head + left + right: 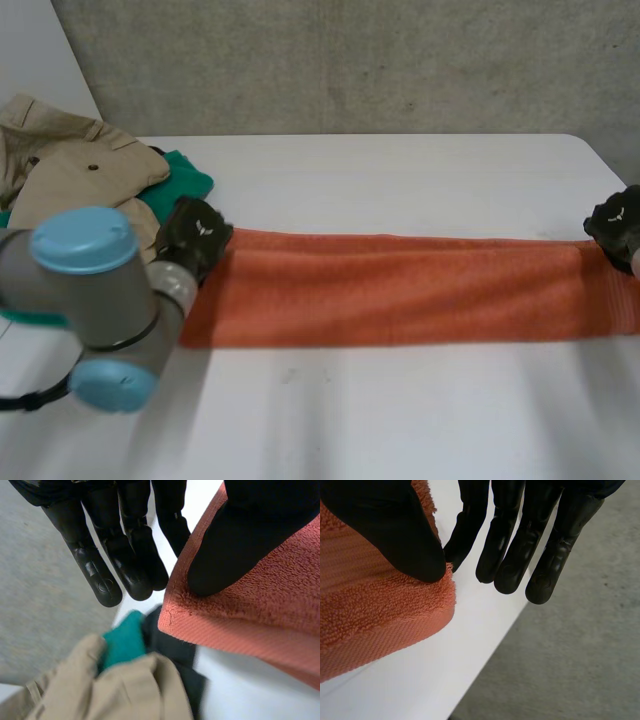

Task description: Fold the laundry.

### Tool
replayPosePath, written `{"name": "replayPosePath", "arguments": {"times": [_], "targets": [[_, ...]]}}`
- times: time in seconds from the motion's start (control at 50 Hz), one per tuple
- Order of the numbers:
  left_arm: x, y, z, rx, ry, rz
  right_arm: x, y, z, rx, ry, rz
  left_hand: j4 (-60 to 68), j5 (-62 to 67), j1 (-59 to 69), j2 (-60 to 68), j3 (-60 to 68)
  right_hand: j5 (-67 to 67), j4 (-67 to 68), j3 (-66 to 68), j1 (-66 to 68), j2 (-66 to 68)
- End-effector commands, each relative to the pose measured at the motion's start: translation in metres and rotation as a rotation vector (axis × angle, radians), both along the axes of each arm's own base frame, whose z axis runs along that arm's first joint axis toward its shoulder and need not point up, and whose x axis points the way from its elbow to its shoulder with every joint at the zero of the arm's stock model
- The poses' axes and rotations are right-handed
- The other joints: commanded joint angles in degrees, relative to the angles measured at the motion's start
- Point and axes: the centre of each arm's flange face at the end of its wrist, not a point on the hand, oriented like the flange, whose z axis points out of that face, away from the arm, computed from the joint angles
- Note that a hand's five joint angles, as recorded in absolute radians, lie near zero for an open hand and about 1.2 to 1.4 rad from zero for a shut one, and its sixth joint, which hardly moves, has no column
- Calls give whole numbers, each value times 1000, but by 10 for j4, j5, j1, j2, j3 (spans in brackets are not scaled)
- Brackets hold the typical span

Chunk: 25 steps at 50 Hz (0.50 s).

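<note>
Fingers (105, 575) at orange towel (400, 290) corners; clothes pile (70, 170) beside left hand (195, 238)

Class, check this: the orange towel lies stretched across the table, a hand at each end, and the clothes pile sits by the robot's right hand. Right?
No: the head view shows the clothes pile by the left hand, not the right hand. The orange towel part holds.

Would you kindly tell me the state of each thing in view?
Orange terry towel: folded into a long strip, flat on the white table.
Left hand: pinching one towel corner.
Right hand: pinching the opposite end's corner.
Beige garment: crumpled, piled on a green cloth.
</note>
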Motion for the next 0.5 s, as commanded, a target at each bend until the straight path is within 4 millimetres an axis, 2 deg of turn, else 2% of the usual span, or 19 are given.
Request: {"name": "replayPosePath", "arguments": {"times": [0.02,0.16,0.18,0.2,0.22,0.24,0.26,0.28,0.36,0.46,0.48,0.5], "targets": [[-22,-42,-13,-118,41,-6,4,-27,-15,-89,19,-22,111,132,141,113,115,132,119,123,239,126],[-40,-72,-21,-252,53,-18,16,-47,-33,-167,11,-1,111,132,141,113,115,132,119,123,239,126],[-42,-76,-24,-275,56,-19,19,-51,-35,-190,13,0,21,42,52,23,25,-328,-342,-338,-222,-334],[-43,-78,-24,-283,55,-20,19,-52,-37,-198,15,-1,-232,-210,-201,-229,-227,-568,-581,-577,-461,-574],[-43,-78,-26,-286,51,-17,20,-52,-38,-199,13,3,-539,-517,-508,-537,-534,-568,-581,-577,-461,-574],[-43,-78,-25,-292,51,-16,21,-53,-38,-203,8,4,-589,-568,-559,-587,-585,-568,-581,-577,-461,-574],[-43,-78,-26,-298,47,-12,21,-54,-36,-210,-2,5,-513,-491,-482,-511,-508,-568,-581,-577,-461,-574],[-42,-77,-26,-296,49,-9,21,-54,-35,-212,-14,3,-589,-568,-559,-587,-585,-568,-581,-577,-461,-574],[-46,-65,-19,-290,58,-26,18,-51,-24,-211,-134,-25,-589,-568,-559,-587,-585,-568,-581,-577,-461,-574],[-44,-47,-13,-269,53,-41,16,-33,20,-222,-346,-46,-589,-568,-559,-587,-585,-568,-581,-577,-461,-574],[-42,-41,-11,-262,50,-43,12,-25,32,-203,-410,-49,-589,-568,-559,-587,-585,-568,-581,-577,-461,-574],[-40,-39,-8,-263,50,-41,7,-22,36,-186,-436,-55,-589,-568,-559,-587,-585,-568,-581,-577,-461,-574]]}}
